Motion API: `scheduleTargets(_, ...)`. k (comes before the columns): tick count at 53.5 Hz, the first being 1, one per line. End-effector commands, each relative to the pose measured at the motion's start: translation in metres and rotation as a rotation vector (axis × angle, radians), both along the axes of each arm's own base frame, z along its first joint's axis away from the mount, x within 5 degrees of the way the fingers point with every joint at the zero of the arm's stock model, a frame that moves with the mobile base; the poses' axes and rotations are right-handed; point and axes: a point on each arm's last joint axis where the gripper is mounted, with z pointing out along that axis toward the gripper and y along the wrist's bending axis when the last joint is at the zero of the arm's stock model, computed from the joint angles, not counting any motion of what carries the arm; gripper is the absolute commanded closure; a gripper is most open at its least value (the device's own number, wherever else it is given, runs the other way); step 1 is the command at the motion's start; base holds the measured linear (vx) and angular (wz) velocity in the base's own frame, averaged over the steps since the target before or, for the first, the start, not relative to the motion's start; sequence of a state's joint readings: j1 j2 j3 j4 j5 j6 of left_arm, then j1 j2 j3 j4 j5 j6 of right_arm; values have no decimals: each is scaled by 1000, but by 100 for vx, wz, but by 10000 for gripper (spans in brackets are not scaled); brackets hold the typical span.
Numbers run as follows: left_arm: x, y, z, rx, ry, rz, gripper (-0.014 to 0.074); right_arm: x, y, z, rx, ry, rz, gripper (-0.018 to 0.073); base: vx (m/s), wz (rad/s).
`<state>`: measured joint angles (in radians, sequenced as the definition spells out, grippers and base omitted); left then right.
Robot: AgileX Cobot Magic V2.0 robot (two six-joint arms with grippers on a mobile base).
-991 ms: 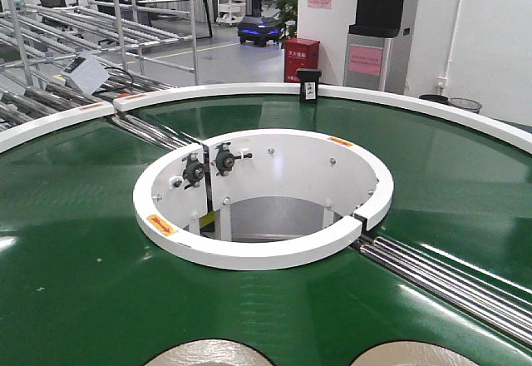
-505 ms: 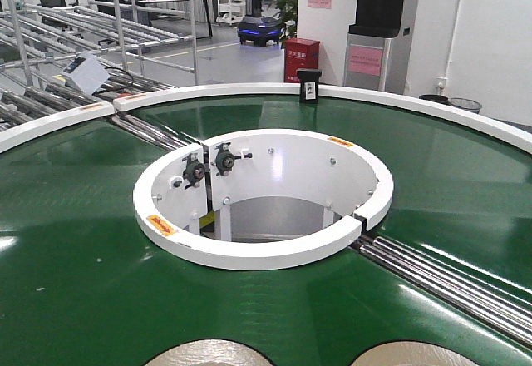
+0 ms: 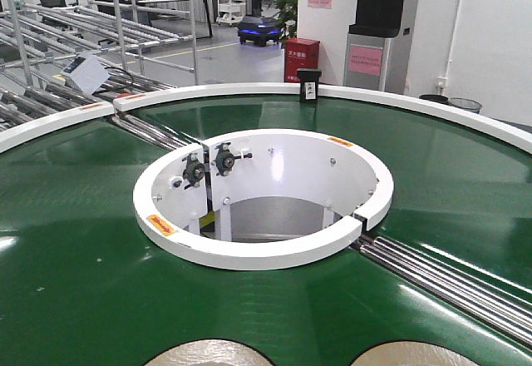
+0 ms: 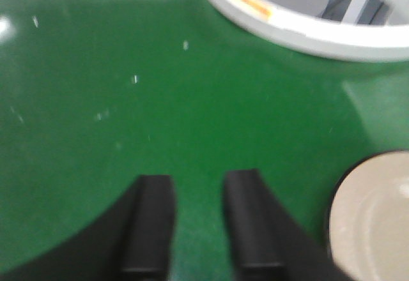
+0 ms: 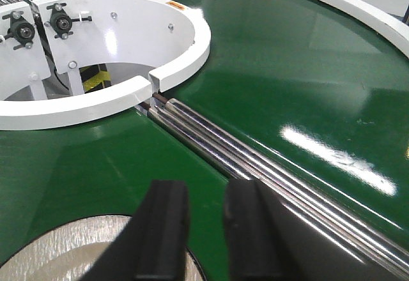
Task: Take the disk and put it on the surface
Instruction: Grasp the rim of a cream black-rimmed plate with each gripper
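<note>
Two pale round disks lie on the green conveyor belt (image 3: 83, 241) at the near edge of the front view, a left disk (image 3: 208, 354) and a right disk (image 3: 416, 356). In the left wrist view a beige disk (image 4: 377, 220) with a dark rim lies to the right of my left gripper (image 4: 198, 188), which is open over bare belt. In the right wrist view my right gripper (image 5: 206, 191) is open, its left finger (image 5: 167, 230) over the edge of a brushed disk (image 5: 64, 249). The surface is in view.
A white inner ring (image 3: 249, 254) surrounds the central opening with bearings and brackets. Steel rollers (image 5: 255, 159) cross the belt to the right of my right gripper. A white outer rim (image 3: 416, 104) borders the far side. Racks and machines stand beyond.
</note>
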<state>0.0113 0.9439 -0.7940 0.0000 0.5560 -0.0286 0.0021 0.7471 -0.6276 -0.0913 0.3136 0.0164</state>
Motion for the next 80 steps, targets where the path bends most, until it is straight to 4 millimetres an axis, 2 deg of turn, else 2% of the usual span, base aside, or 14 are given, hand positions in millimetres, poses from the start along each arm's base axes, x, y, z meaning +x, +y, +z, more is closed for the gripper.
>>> scheduleTargets(1,14,0,6,-8,-50,6,97,2,0,17,-6,-100,3,179,0,0)
scheduleTargets(8,33,-2,-13,-62,36,19,34,2,0,15,-6,-74,1,105,0,0)
scheduleTargets(16,50,-9,-43,-170,206,12,50,1,-1,13,-6,-52,-1,76,0,0)
scheduleTargets(25,68,-22,-78,-213,362,-149,86,1,-1,12,-6,-48,-1,77,0,0)
scheduleTargets(39,92,-42,-111,-386,391,-323,94,-1,-1,6,-6,24,-8,77,0,0)
scheduleTargets(51,102,-53,-141,-498,465,-420,93,-2,-1,5,-6,40,-10,77,0,0)
scheduleTargets(60,106,-64,-151,-632,469,-485,93,0,-1,4,-6,47,-10,77,0,0)
scheduleTargets(71,107,-67,-156,-679,485,-499,106,7,-1,-2,-7,81,-9,78,0,0)
scheduleTargets(80,107,-69,-158,-722,502,-502,196,13,0,-7,19,116,-10,78,0,0)
